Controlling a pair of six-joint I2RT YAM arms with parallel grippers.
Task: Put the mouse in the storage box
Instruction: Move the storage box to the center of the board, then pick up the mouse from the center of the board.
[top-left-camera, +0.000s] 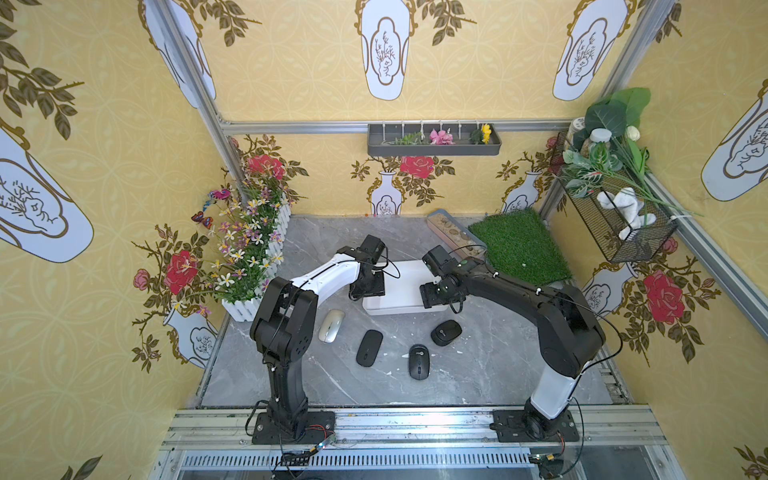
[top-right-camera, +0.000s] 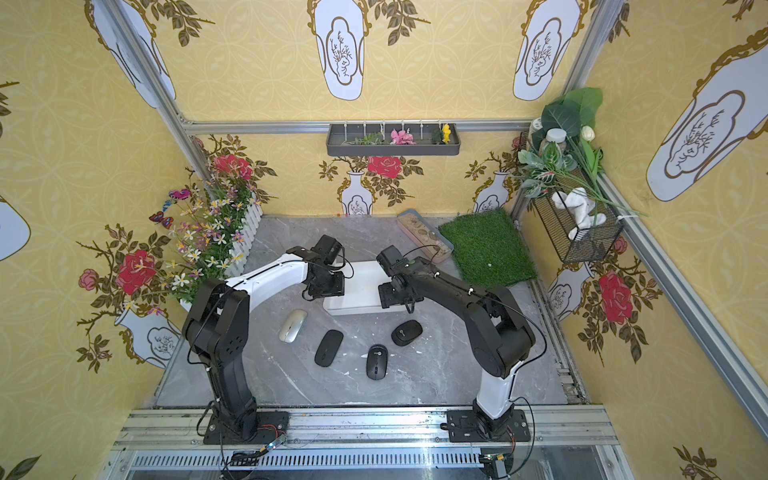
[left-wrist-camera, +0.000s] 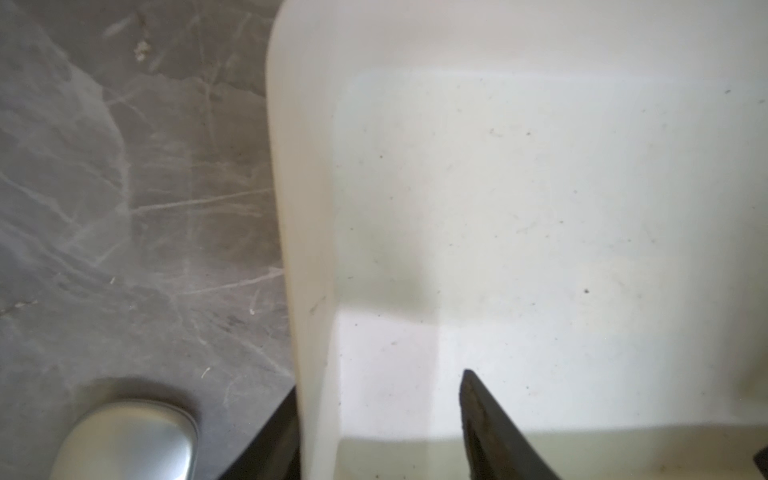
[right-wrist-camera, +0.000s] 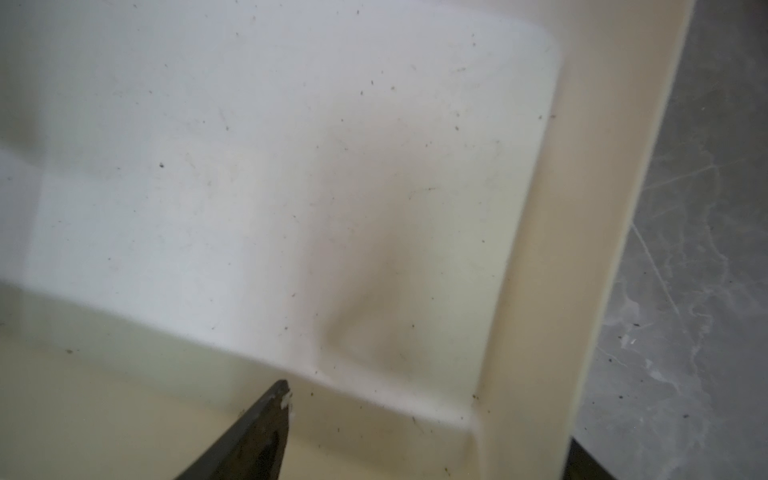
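The white storage box (top-left-camera: 403, 282) (top-right-camera: 360, 286) lies mid-table, and its visible floor is bare. My left gripper (top-left-camera: 368, 286) (left-wrist-camera: 380, 380) stands open astride the box's left end wall (left-wrist-camera: 307, 208), one finger outside and one inside. At the opposite end my right gripper (top-left-camera: 434, 295) (right-wrist-camera: 428, 411) is also open, straddling the rim (right-wrist-camera: 582, 208). On the marble in front of the box lie a silver mouse (top-left-camera: 331, 326) (left-wrist-camera: 129, 440) and three black mice (top-left-camera: 369, 348) (top-left-camera: 418, 361) (top-left-camera: 446, 332). Neither gripper holds a mouse.
A white-fenced flower planter (top-left-camera: 253, 249) lines the left side. A pink pebble tray (top-left-camera: 453, 237) and a grass mat (top-left-camera: 519, 245) sit at the back right. A wire basket (top-left-camera: 615, 224) hangs on the right wall, and a grey trough (top-left-camera: 434, 143) on the back wall.
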